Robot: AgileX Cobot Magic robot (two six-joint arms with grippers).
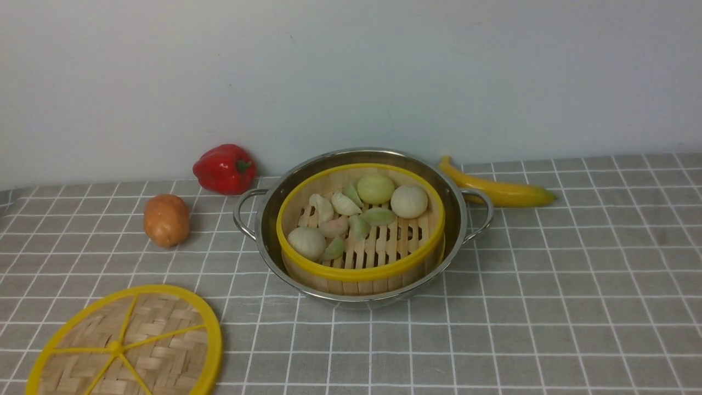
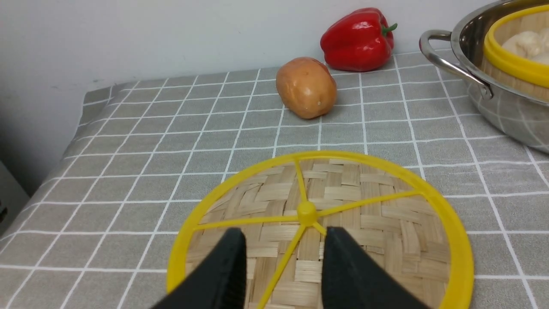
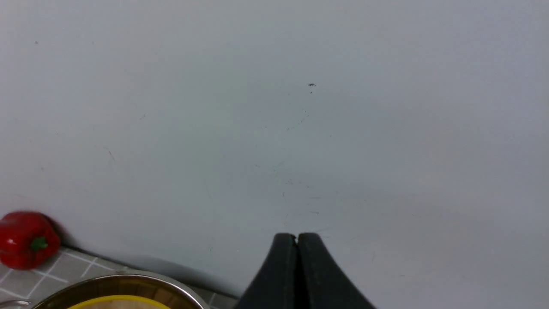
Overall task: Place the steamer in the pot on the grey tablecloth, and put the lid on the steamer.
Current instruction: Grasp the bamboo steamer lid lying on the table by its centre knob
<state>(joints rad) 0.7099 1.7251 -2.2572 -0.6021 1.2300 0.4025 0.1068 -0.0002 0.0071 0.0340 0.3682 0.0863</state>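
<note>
The steamer [image 1: 360,269], a yellow-rimmed bamboo basket with buns and dumplings in it, sits inside the steel pot [image 1: 455,214] on the grey tablecloth [image 1: 548,307]. The lid [image 1: 131,345], a flat woven disc with yellow spokes, lies on the cloth at the front left. In the left wrist view my left gripper [image 2: 285,234] is open above the lid [image 2: 377,214], its fingers just short of the hub, empty. My right gripper [image 3: 297,236] is shut and empty, raised and facing the wall; the pot's rim [image 3: 128,281] shows below it. Neither gripper shows in the front view.
A red bell pepper [image 1: 225,168] stands by the wall left of the pot. A brown potato [image 1: 166,220] lies in front of it. A yellow banana [image 1: 496,189] lies behind the pot's right handle. The wall runs close behind the pot.
</note>
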